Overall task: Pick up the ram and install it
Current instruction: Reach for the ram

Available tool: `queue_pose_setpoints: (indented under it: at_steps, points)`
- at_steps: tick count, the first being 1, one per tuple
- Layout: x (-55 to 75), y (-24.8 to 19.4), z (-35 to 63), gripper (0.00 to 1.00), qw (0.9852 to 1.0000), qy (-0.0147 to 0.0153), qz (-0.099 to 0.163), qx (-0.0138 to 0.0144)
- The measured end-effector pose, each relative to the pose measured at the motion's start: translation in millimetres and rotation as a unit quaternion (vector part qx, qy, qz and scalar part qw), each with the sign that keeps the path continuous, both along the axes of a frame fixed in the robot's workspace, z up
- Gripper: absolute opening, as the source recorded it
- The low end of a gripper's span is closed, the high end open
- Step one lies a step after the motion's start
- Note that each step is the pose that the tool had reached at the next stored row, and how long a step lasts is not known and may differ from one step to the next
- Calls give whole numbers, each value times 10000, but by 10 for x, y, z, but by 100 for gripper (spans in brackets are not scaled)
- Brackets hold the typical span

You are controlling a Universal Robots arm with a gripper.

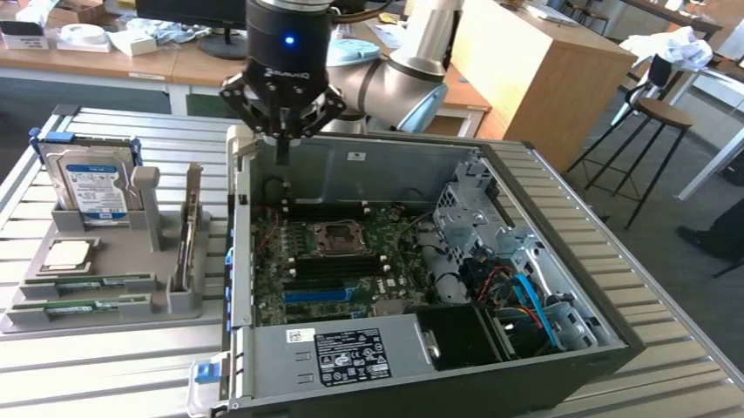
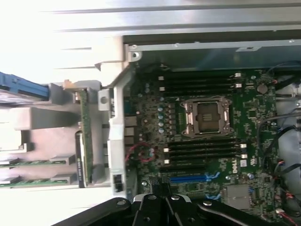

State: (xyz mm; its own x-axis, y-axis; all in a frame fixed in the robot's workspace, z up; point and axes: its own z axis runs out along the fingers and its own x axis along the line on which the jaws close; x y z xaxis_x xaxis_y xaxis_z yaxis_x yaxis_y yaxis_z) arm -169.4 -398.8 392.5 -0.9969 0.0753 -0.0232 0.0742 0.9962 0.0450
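While green ram sticks (image 1: 91, 282) lie in a grey plastic tray (image 1: 125, 259), the black gripper (image 1: 282, 158) hangs pinched closed over the metal case (image 1: 372, 170).

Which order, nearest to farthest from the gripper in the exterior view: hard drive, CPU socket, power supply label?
1. CPU socket, inside the case, near the gripper.
2. Hard drive, at the exterior view's left.
3. Power supply label, at the case's near end.

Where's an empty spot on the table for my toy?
Bare table lies between the gray parts tray and the near edge, and more at the exterior view's right of the computer case. Inside the case, around the motherboard, it is crowded.
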Motion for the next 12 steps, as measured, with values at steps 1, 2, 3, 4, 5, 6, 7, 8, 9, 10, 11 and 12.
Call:
queue_pose_setpoints:
  at_steps: [1, 2, 3, 4, 5, 6, 7, 8, 9, 10, 11, 12]
  points:
    - [-33, 0, -1, 10, 10000, 0, 1, 0]
    - [-65, 0, -2, 10, 10000, 0, 0, 0]
    - [-98, 0, -3, 10, 10000, 0, -1, 0]
    - [-131, 0, -4, 10, 10000, 0, -1, 0]
    - [-163, 0, -5, 10, 10000, 0, 0, 0]
    - [-195, 0, -6, 10, 10000, 0, 0, 0]
    - [-226, 0, -7, 10, 10000, 0, 0, 0]
    - [-259, 0, -8, 10, 10000, 0, 0, 0]
    - [-289, 0, -9, 10, 10000, 0, -1, 0]
    - [-318, 1, -10, 10, 10000, 0, -1, 0]
    - [-346, 0, -11, 10, 10000, 0, 0, 0]
    - [-377, 0, -12, 10, 10000, 0, 0, 0]
